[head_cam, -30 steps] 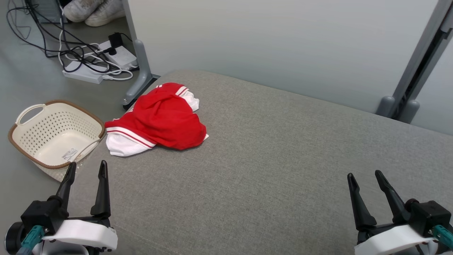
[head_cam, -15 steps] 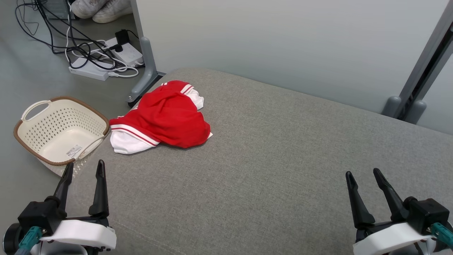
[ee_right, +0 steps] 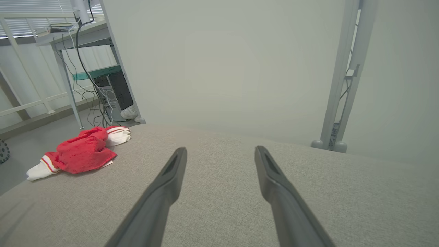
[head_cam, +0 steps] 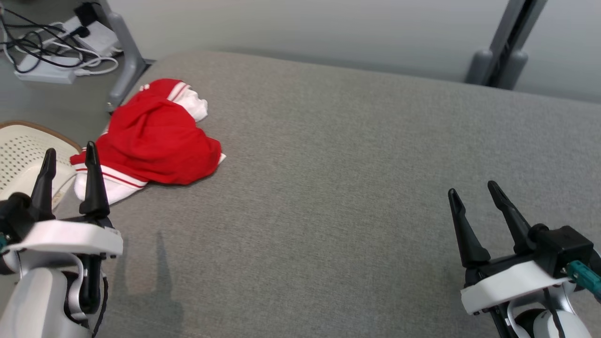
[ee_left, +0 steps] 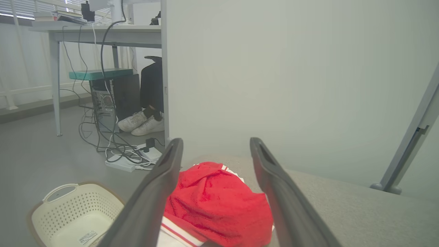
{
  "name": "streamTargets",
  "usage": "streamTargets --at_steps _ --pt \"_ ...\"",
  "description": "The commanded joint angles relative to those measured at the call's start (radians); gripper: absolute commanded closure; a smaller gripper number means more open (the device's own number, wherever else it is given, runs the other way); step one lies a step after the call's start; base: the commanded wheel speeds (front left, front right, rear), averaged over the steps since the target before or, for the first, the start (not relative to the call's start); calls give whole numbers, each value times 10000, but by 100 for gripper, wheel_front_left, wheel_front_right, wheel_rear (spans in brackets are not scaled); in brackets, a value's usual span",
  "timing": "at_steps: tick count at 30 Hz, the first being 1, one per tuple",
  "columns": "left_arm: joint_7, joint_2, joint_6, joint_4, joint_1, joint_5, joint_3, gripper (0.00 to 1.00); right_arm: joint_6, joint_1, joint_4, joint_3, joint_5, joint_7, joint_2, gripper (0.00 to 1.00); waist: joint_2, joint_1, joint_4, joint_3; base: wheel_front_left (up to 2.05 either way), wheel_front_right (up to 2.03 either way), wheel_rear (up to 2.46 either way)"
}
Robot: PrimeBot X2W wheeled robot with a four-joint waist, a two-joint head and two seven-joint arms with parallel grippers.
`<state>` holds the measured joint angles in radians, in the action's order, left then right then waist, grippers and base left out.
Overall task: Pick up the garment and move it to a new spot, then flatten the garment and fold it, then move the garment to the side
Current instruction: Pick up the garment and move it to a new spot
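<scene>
**Red garment bunched up at the table's left edge**

The crumpled red-and-white garment (head_cam: 150,141) sits around 10 o'clock in the head view, right by the left edge of the grey table (head_cam: 328,188). There's loads of bare fabric from 12 to 4 o'clock. Left hand (head_cam: 69,149) and right hand (head_cam: 472,188) are both spread wide, holding nothing. One left finger covers a bit of the striped hem. The basket (head_cam: 19,150) at 9 o'clock is cut off by the frame.

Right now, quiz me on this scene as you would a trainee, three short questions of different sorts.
1. True or false: the red and white garment lies neatly folded on the grey fabric surface.
2. Which gripper is nearer the garment? A. left gripper B. right gripper
3. Fill in: on the floor beside the surface stands a cream perforated ____.
Key: 1 false, it is crumpled; 2 A; 3 laundry basket.
</scene>
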<state>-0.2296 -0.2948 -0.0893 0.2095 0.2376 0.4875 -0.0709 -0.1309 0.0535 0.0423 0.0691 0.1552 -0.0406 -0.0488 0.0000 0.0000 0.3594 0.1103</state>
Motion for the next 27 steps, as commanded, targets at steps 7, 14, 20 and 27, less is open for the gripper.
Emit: streamTargets --at_steps 7,14,20,27 --pt "45 -100 848 2383 2038 809 300 0 3 723 428 162 -246 180 -166 0 0 0 -1673 2205 0 0 0" --pt "689 -182 1639 5605 3826 1358 186 0 3 1174 404 311 -247 24 -180 0 0 0 -2170 3134 0 0 0" --pt "1314 -240 1908 7463 4506 1462 -98 0 3 1333 158 427 -145 -125 -137 0 0 0 -2220 3254 0 0 0" --pt "883 -352 1924 8577 5037 1187 -374 100 3 1329 -112 452 -91 -212 -149 0 0 0 -2103 2939 0 0 0"
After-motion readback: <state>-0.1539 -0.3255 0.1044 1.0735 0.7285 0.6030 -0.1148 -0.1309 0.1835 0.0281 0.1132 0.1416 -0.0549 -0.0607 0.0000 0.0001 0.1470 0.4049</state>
